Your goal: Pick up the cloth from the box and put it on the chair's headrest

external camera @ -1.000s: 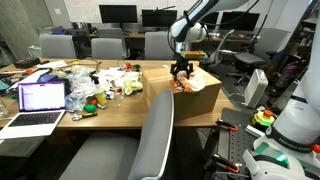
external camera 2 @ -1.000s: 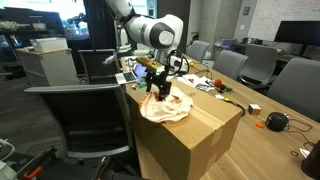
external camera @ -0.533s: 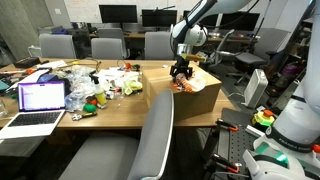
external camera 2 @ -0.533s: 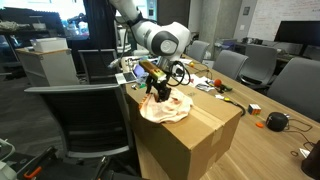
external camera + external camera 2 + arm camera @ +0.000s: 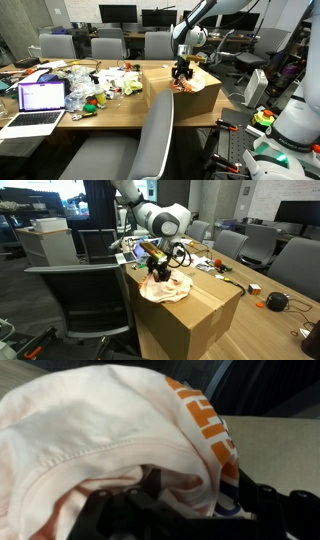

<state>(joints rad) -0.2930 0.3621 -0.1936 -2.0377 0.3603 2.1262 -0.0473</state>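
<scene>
A pale pink cloth [image 5: 170, 289] with orange print lies crumpled on top of a cardboard box [image 5: 195, 325]; both also show in an exterior view, the cloth [image 5: 189, 85] on the box [image 5: 203, 101]. My gripper [image 5: 158, 274] points down onto the cloth's near edge, also seen from across the table [image 5: 181, 73]. In the wrist view the cloth [image 5: 110, 430] fills the left and middle of the frame and bulges between my spread dark fingers [image 5: 268, 503]; the gripper [image 5: 185, 510] is open around a fold. A grey chair's backrest [image 5: 158, 132] stands in front of the box, and it also shows in an exterior view [image 5: 85, 292].
A wooden table [image 5: 110, 108] carries a laptop [image 5: 38, 100] and a heap of small coloured objects [image 5: 105, 82]. Several office chairs [image 5: 108, 46] and monitors stand behind it. Cables and small items [image 5: 225, 272] lie on the table beyond the box.
My gripper has sunk slightly lower into the cloth on the box. The cloth and box have not moved.
</scene>
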